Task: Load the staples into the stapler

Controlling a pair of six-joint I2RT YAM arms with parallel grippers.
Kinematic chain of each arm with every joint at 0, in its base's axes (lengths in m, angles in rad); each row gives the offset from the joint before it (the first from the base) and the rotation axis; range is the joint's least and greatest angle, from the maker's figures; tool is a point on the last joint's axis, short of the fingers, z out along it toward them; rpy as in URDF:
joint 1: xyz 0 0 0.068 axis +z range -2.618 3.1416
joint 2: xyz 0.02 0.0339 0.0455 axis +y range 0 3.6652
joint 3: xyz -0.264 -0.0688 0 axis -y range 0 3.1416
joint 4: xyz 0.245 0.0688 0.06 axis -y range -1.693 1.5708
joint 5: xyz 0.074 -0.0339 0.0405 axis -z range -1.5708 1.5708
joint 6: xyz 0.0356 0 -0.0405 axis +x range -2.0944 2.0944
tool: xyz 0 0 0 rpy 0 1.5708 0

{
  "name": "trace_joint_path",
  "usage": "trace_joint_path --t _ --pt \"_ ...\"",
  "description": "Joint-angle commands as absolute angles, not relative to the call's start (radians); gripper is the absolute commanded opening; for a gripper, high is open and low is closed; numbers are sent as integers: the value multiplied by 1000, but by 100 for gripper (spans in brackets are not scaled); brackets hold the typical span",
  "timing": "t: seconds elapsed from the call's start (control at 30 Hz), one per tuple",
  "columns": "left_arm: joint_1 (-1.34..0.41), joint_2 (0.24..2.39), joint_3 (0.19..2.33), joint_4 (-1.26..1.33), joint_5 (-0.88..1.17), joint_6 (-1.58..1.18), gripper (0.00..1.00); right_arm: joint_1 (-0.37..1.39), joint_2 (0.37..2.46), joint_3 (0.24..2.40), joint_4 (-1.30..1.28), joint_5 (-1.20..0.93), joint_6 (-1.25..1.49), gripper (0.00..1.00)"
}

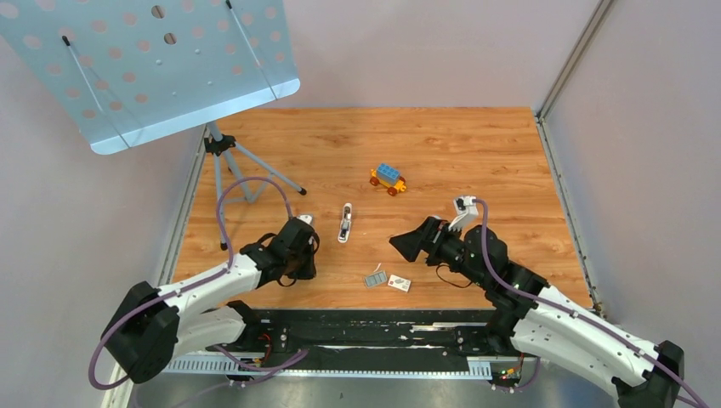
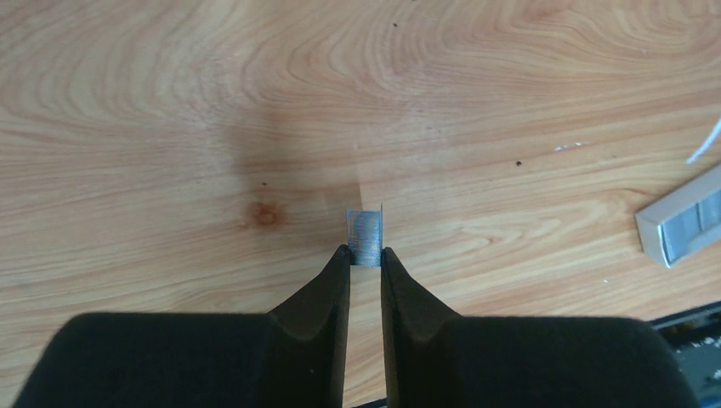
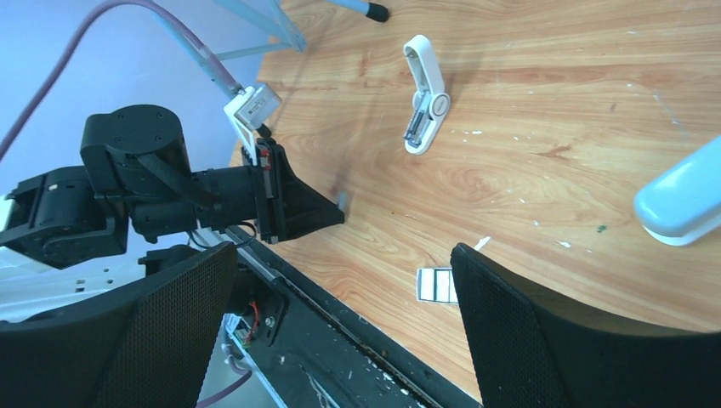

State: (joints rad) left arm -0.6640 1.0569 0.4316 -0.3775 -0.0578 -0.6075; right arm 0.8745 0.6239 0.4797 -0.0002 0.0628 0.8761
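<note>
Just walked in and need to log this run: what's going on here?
The left gripper pinches a short strip of staples above the table. The right gripper hangs open, holding nothing. The white stapler lies on the table between them, touching neither; the strip has not reached it.

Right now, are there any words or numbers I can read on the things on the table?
No text can be read anywhere.
The small white box: printed, but too small and blurred to read.
The stapler: no mark shows.
The staples: no mark shows.
</note>
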Motion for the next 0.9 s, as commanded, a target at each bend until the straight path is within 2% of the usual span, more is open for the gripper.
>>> trace_joint_path --t 0.0,0.3,0.5,0.87 --pt "-661 1108 491 -427 -139 -581 19 865 579 506 -88 115 839 100" --pt "-684 1220 559 -486 -193 -560 24 865 550 504 -108 152 817 100" --pt "-684 1215 572 -485 -208 -558 34 865 555 514 -122 153 809 100" --pt "-684 1266 581 -394 -189 -494 40 865 541 510 -134 157 808 100"
